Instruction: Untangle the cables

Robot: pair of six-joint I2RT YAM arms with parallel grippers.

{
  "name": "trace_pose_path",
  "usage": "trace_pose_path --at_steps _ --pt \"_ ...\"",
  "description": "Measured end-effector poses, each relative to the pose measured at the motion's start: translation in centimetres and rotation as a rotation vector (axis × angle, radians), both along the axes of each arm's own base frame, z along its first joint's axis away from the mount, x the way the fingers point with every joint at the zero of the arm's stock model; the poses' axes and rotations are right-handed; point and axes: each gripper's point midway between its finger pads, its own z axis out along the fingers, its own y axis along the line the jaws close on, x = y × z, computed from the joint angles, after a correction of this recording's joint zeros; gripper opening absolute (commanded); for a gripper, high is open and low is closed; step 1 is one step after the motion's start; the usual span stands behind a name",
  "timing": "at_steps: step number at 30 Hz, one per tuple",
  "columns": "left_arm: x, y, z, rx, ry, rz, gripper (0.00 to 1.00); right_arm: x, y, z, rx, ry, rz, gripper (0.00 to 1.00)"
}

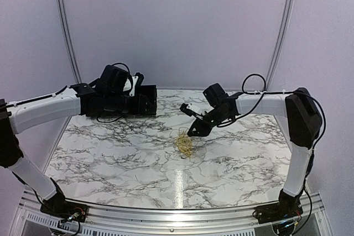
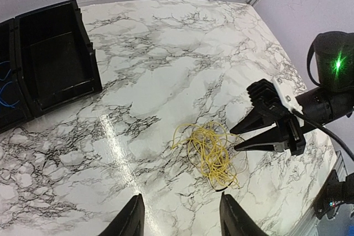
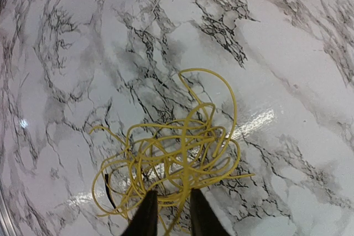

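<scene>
A tangle of thin yellow cable lies on the marble table, also seen in the left wrist view and the right wrist view. A short black cable piece shows at its edge. My right gripper hangs just above the tangle's right side, jaws slightly apart, and one yellow strand runs between its fingertips. My left gripper is open and empty, high above the table to the left of the tangle. A blue cable lies in a black tray.
A black two-compartment tray sits at the far left of the table. White walls close in the back and the right side. The table's front rail runs between the arm bases.
</scene>
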Motion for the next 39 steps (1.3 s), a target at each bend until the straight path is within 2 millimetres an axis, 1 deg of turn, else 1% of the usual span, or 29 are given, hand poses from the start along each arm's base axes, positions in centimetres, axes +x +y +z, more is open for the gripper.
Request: trace_pose_path --at_steps 1,2,4,6,9,13,16,19,22,23,25,27,28,29,30,31,32,33,34,35,36,38,39 --pt "-0.2 -0.4 -0.2 -0.008 -0.006 -0.008 0.50 -0.1 0.1 -0.2 -0.003 0.003 0.004 0.03" --pt "-0.3 -0.7 -0.4 -0.018 -0.014 -0.015 0.50 -0.2 0.2 -0.4 -0.006 0.015 -0.001 0.00" --pt "-0.4 -1.6 -0.9 -0.042 -0.041 -0.026 0.52 -0.4 0.3 -0.2 -0.004 0.020 -0.003 0.00" --pt "-0.5 -2.6 -1.4 -0.073 -0.083 -0.040 0.54 -0.2 0.5 0.5 0.007 0.016 -0.012 0.00" --pt "-0.9 -4.9 -3.4 -0.120 -0.127 -0.068 0.54 0.0 0.8 2.4 0.039 0.000 -0.029 0.00" --pt "-0.5 -8.7 -7.0 -0.133 -0.128 -0.111 0.55 -0.2 1.0 5.2 0.092 -0.018 -0.040 0.00" --pt "0.2 -10.9 -9.1 -0.145 -0.121 -0.116 0.55 -0.5 1.2 6.3 0.114 -0.020 -0.038 0.00" --pt "1.7 -12.7 -10.2 -0.188 -0.115 -0.067 0.53 -1.0 1.6 6.6 0.129 -0.003 -0.032 0.00" --pt "3.3 -14.0 -11.5 -0.239 -0.097 -0.006 0.49 -1.6 1.8 7.4 0.151 0.033 -0.028 0.00" --pt "3.7 -14.3 -12.0 -0.248 -0.090 0.009 0.47 -1.6 2.0 8.1 0.167 0.045 -0.030 0.00" --pt "4.5 -15.0 -13.5 -0.263 -0.068 0.038 0.44 -1.5 2.6 10.2 0.210 0.060 -0.030 0.00" --pt "4.9 -15.3 -15.3 -0.263 -0.045 0.058 0.42 -1.2 3.5 14.0 0.279 0.051 -0.022 0.00" --pt "4.9 -15.5 -16.0 -0.264 -0.034 0.064 0.41 -1.1 3.9 16.4 0.319 0.035 -0.012 0.00" --pt "5.0 -15.7 -16.6 -0.266 -0.025 0.069 0.40 -0.9 4.3 19.2 0.360 0.007 0.000 0.00" --pt "4.9 -15.8 -17.0 -0.274 -0.013 0.076 0.40 -0.8 4.5 21.6 0.393 -0.023 0.009 0.00" --pt "4.9 -16.0 -17.3 -0.282 -0.003 0.083 0.39 -0.6 4.7 24.7 0.433 -0.066 0.018 0.00" --pt "4.8 -16.0 -17.7 -0.285 0.007 0.088 0.39 -0.3 4.8 28.4 0.484 -0.131 0.029 0.00" --pt "4.7 -16.0 -17.9 -0.289 0.016 0.093 0.39 -0.3 4.7 32.1 0.537 -0.205 0.040 0.00" --pt "4.7 -16.0 -18.1 -0.292 0.023 0.098 0.38 -0.6 4.4 35.1 0.580 -0.266 0.051 0.00" --pt "4.7 -16.0 -18.2 -0.293 0.026 0.099 0.38 -1.1 4.0 38.8 0.632 -0.345 0.061 0.00" --pt "4.6 -16.0 -18.2 -0.296 0.030 0.102 0.38 -1.7 3.5 41.8 0.675 -0.412 0.070 0.00" --pt "4.6 -16.0 -18.3 -0.298 0.032 0.103 0.38 -2.8 2.5 45.8 0.736 -0.513 0.077 0.00" --pt "4.6 -16.0 -18.3 -0.298 0.034 0.104 0.38 -3.2 2.0 47.4 0.759 -0.554 0.075 0.00"
